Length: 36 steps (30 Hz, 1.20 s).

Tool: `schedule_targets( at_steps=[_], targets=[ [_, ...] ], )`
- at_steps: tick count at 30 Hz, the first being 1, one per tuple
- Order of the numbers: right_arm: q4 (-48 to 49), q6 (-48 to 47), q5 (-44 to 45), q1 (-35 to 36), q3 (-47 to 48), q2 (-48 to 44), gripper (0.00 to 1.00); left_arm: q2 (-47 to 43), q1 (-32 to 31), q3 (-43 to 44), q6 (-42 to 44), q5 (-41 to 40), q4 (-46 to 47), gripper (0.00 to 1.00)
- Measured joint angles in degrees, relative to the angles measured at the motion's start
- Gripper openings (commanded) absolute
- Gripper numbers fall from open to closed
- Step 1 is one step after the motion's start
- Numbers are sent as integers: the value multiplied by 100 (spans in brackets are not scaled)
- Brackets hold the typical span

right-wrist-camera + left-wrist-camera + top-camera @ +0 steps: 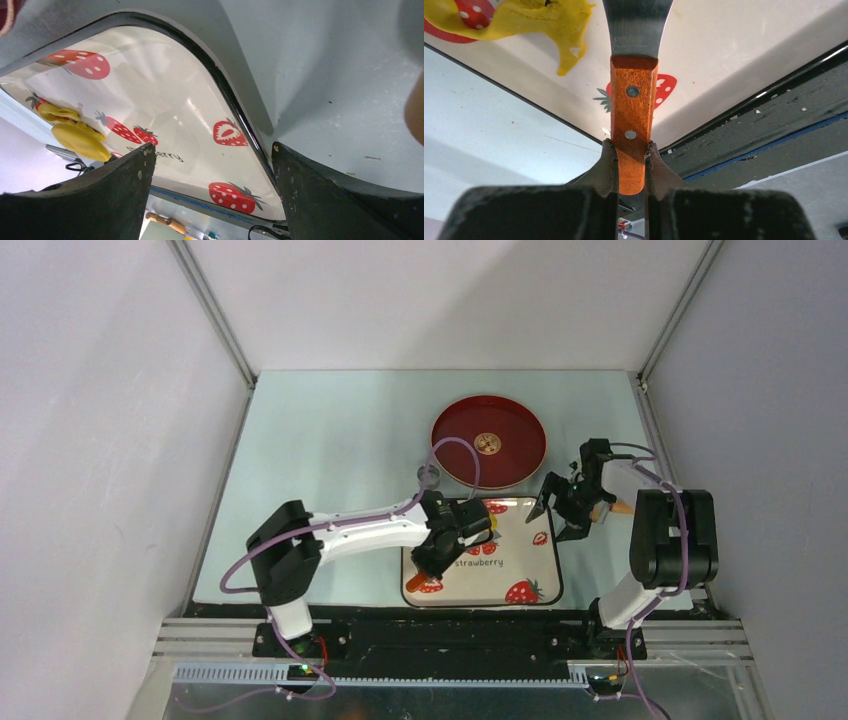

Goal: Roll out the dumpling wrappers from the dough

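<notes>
On the glossy strawberry-print tray (170, 95) lies the dough (80, 139), a soft, ragged yellow lump. The left end effector (630, 152) clenches a steel-bladed spatula (636, 27) by its riveted wooden handle (633, 115); the right end effector (211, 150) gapes empty.

My left arm stretches toward three o'clock, its black left gripper (630, 150) pinching an orange wooden scraper handle (633, 105). My right gripper (212, 149) faces nine o'clock, jaws wide.

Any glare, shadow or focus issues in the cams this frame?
Right wrist: glare streaks on the glossy strawberry tray; right fingers dark and soft. Left wrist: scraper handle sharp, left fingers slightly blurred, and a broad shadow crosses the tray. Top external: even, soft light.
</notes>
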Motion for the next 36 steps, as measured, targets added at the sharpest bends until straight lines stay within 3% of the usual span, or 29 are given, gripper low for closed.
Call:
schedule_targets(
  at_steps=[12,25,32,36],
  targets=[
    [-286,-2,-24,-144,68,-446,92,-227,223,-39,4,85,142,0],
    [-750,-81,15,326,1537,-426,86,-144,1239,581,216,219,83,0],
    [-765,20,-273,772,2406,223,66,520,1563,1515,431,221,-4,0],
    [-761,109,-520,973,3036,780,45,1032,1749,2061,518,229,-68,0]
  ],
)
